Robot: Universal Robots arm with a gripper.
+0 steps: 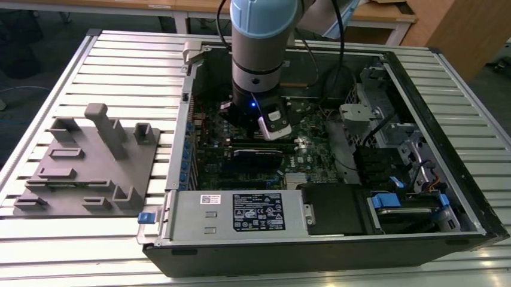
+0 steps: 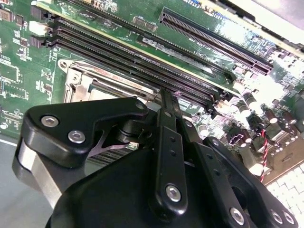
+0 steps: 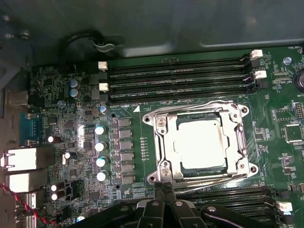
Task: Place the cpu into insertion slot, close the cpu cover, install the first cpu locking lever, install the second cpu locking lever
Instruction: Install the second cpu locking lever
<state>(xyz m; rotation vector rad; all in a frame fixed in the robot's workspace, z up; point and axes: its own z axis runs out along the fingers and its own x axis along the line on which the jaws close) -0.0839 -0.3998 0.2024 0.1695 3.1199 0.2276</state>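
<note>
Square dull-silver cpu (image 3: 202,144) sits flat in slot (image 3: 164,142) on green board, shiny metal cover (image 3: 240,137) framing it. Black end effector (image 3: 164,190) w/ fingers pinched together, empty, just beside slot edge.

The cpu (image 3: 202,144) has a smooth, dull silver metal top, and the cpu cover (image 3: 236,124) around it is shinier bright metal. The gripper (image 2: 167,102) is matt black (its screws glossy steel), and the table (image 1: 128,60) is ribbed pale metal.
</note>
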